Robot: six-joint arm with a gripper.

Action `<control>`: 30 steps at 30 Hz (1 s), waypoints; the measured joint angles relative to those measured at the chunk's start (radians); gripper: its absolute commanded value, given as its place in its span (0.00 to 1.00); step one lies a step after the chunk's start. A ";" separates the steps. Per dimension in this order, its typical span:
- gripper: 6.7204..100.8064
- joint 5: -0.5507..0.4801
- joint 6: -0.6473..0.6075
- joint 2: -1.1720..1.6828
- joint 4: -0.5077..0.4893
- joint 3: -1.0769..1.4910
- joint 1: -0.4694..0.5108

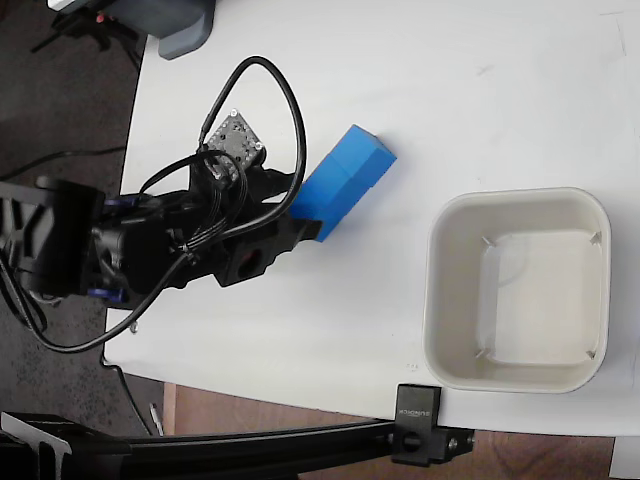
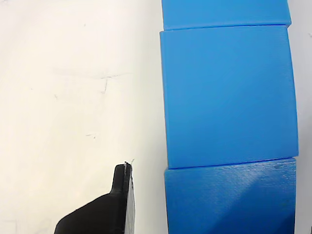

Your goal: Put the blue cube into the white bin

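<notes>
The blue cube (image 1: 328, 198) lies on the white table, left of centre in the fixed view. It sits end to end with two other blue pieces (image 1: 362, 157), so together they look oblong. The wrist view shows the cube's square top face (image 2: 229, 97) between seams. My gripper (image 1: 303, 212) is at the cube's near end, low over the table. One black finger (image 2: 122, 197) shows left of the cube with a strip of table between them; the other finger is out of frame. Nothing is gripped. The white bin (image 1: 440, 300) stands empty at the right, well apart from the cube.
A grey device (image 1: 180, 25) sits at the table's top left corner. A black clamp and rail (image 1: 420, 435) run along the bottom edge below the bin. The arm's cables (image 1: 270, 90) loop above the wrist. The table edge drops off on the left.
</notes>
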 measured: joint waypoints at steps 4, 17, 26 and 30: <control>0.99 0.000 -0.002 -0.025 -0.015 0.000 0.000; 0.82 0.011 0.015 -0.043 -0.020 0.000 0.000; 0.61 0.043 0.020 -0.043 -0.023 0.006 0.005; 0.57 0.066 0.029 -0.041 -0.029 0.009 0.006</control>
